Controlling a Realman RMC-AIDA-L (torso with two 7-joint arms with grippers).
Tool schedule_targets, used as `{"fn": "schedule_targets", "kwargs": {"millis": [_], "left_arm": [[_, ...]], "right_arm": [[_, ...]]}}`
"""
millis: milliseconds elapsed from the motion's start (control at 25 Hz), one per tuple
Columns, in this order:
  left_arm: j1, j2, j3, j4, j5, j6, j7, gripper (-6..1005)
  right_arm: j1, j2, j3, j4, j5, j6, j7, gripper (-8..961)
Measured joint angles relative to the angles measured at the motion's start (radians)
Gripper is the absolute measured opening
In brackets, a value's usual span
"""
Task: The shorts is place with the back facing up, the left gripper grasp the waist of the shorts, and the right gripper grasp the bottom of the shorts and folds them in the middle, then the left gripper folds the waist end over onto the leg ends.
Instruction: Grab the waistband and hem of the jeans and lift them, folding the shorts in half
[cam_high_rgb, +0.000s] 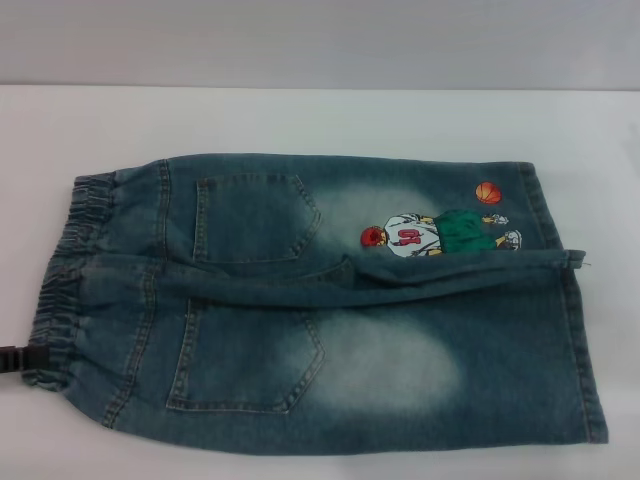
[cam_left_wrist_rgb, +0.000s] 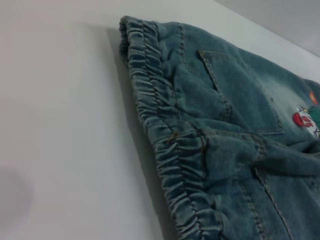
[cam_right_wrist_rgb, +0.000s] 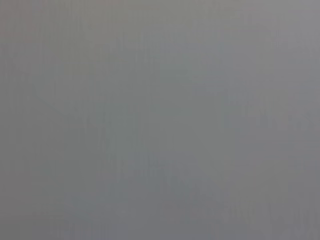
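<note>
Shorts (cam_high_rgb: 330, 310) of faded blue denim lie flat on a white table (cam_high_rgb: 320, 120), back side up, both patch pockets showing. The waist end (cam_high_rgb: 65, 280), with its puckered elastic band, sits at the robot's left; the bottom of the shorts (cam_high_rgb: 570, 300), two straight stitched hems, sits at the right. The far leg carries a cartoon basketball player print (cam_high_rgb: 435, 232) with an orange ball (cam_high_rgb: 488, 192) just above it, near the hem. A raised fold of cloth runs along the centre seam between the two legs, from the pockets toward the hems.

The left gripper (cam_high_rgb: 22, 360) shows only as a black tip at the head view's left edge, touching or just beside the near corner of the waistband; whether its jaws are spread or pinching the elastic cannot be told. The left wrist view looks along the gathered waistband (cam_left_wrist_rgb: 165, 135) from close by, with one pocket (cam_left_wrist_rgb: 240, 90) beyond it and bare table beside it.

The right gripper appears in no view; the right wrist camera shows only a plain grey field.
</note>
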Motion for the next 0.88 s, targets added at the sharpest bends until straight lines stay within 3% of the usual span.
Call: {"fn": "schedule_targets", "kwargs": {"millis": [880], "left_arm": [[-0.023, -0.007, 0.014, 0.002, 0.003, 0.033, -0.016, 773]], "right_arm": [[-0.012, 0.002, 0.004, 0.005, 0.001, -0.006, 0.004, 806]]}}
